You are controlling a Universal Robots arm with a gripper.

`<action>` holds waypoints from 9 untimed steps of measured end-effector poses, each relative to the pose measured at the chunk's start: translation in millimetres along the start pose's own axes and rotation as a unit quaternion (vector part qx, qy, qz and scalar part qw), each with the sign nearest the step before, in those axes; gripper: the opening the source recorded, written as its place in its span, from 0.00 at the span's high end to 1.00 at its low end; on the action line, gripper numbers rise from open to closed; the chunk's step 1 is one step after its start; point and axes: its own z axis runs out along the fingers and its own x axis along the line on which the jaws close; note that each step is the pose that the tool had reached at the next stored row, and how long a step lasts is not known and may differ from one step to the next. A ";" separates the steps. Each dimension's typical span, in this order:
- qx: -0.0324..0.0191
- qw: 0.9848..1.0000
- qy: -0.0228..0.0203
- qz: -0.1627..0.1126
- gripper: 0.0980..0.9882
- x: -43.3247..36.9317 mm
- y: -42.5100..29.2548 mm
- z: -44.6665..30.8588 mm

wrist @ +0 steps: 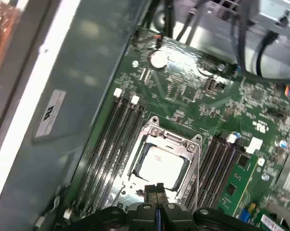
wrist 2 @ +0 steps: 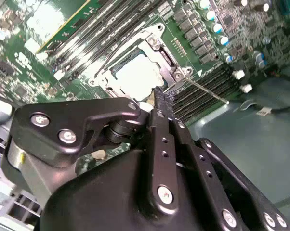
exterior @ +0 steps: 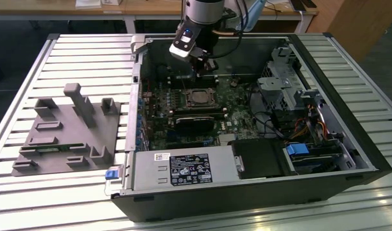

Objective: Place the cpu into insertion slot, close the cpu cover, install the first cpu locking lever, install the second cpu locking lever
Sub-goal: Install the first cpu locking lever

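Slatted table (exterior: 86,53) carries an open computer case (exterior: 247,202) lying on its side. A grey fixture block (exterior: 67,130) sits beside it on the exterior view's left, apart from the case.

Inside the case:
- The green motherboard (exterior: 154,120) covers the floor.
- The power supply box (exterior: 183,168) is along the near wall.
- The drive cage (exterior: 285,91) and cables are on the exterior view's right.
- The upright circuit card sits mid-board.

The insertion slot (exterior: 199,96) is just past the circuit card, between banks of memory slots (wrist: 111,139). The cpu (wrist: 162,166) lies flat in the slot, pale face up. The cpu cover (wrist: 171,138) is down and frames it. A thin lever rod (wrist 2: 205,90) sticks out from the slot corner over the memory slots.

The gripper (wrist 2: 160,96) hangs over the slot's edge near the cpu, pincer fingers pressed together and holding nothing. There is open room above the board around it, and the bare case wall (wrist: 63,96) is well clear to one side.
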 end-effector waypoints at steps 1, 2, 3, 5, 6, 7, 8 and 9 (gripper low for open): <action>0.000 1.000 0.000 -0.007 0.99 0.0 0.0 0.0; 0.000 1.000 0.000 -0.014 0.99 0.0 0.0 0.0; 0.000 1.000 0.000 -0.021 0.99 0.0 0.0 0.0; 0.000 0.999 -0.001 -0.034 0.99 0.0 0.0 0.0; -0.001 0.999 -0.001 -0.042 0.99 0.0 0.0 0.0; -0.001 0.999 -0.001 -0.049 0.99 0.0 0.0 0.0; -0.001 0.998 -0.001 -0.055 0.99 0.0 0.0 0.1; -0.001 0.998 -0.001 -0.062 0.99 0.0 0.0 0.0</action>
